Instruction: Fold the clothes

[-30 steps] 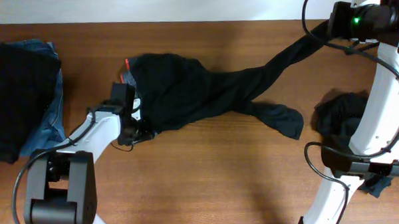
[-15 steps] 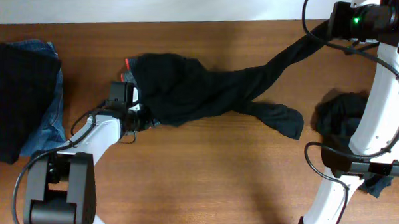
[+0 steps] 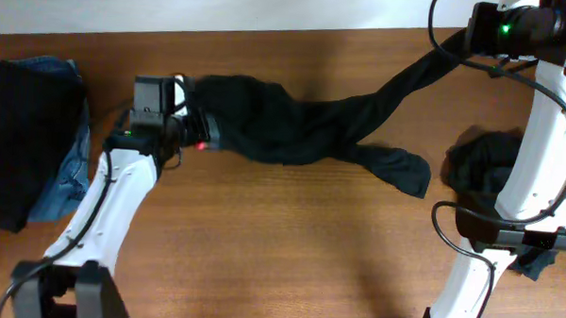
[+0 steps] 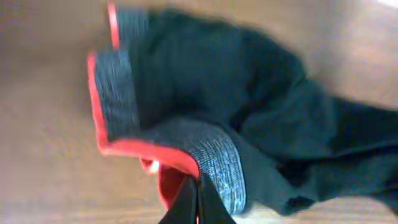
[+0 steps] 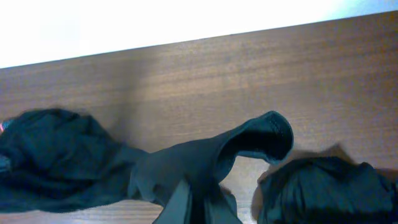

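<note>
Long black trousers [image 3: 294,126] lie stretched across the table. Their heathered grey waistband edged in red [image 4: 124,112] is at the left end. My left gripper [image 3: 201,135] is shut on the waistband; its closed fingers [image 4: 196,202] pinch the grey and red fabric. My right gripper [image 3: 462,38] at the far right back is shut on one trouser leg; its fingers [image 5: 199,208] are wrapped in the black cloth. The other leg [image 3: 401,171] lies loose, its end folded over [image 5: 264,134].
A stack of black and blue denim garments [image 3: 29,145] lies at the left edge. A crumpled dark garment [image 3: 486,166] lies at the right, also in the right wrist view [image 5: 323,190]. The table's back edge [image 3: 297,29] runs behind the trousers.
My left gripper has moved up and back with the waistband, dragging the trousers' top narrower and away from the table's front. The right arm has not moved.
</note>
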{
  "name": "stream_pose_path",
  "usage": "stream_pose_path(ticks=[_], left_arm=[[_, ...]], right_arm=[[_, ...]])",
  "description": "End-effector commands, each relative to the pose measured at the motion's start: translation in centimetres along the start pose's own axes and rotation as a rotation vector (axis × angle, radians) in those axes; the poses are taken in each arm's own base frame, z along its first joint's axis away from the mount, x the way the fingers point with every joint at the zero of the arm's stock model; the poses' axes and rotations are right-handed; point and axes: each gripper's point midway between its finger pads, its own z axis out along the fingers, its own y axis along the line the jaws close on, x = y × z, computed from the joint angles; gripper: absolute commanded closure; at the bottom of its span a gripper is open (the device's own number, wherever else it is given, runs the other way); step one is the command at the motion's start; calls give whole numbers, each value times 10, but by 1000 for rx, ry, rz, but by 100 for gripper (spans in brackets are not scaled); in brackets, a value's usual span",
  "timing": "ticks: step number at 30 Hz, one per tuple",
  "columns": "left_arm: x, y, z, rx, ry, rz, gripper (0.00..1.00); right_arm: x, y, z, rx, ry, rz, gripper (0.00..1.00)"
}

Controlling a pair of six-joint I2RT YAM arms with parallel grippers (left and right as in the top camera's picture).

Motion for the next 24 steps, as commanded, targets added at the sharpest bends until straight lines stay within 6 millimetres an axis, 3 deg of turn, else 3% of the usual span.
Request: stream_pose_path(ticks=[1,6,10,14,19,24], left_arm=[[-67,-8,-58,-62,-188,84,99],[-121,-19,-105,-89,-337,109,100],[-160,-21,-144,-85,-455,103,100],[-191,-12,-183,-98,-558,79,99],[-208,-8,-214,-115,-620,87,100],[-221,-16,-242,-103,-680,98,99]], right_arm=[[5,-3,6,12,29,-6,96],[6,-4,8,12,37,-5,96],[4,-13,-4,26,11,17,96],[-1,-37,-34,52,-51,84,96],[-2,-61,-78,88,-140,134,96],[1,-78,-120,102,-226,179,96]])
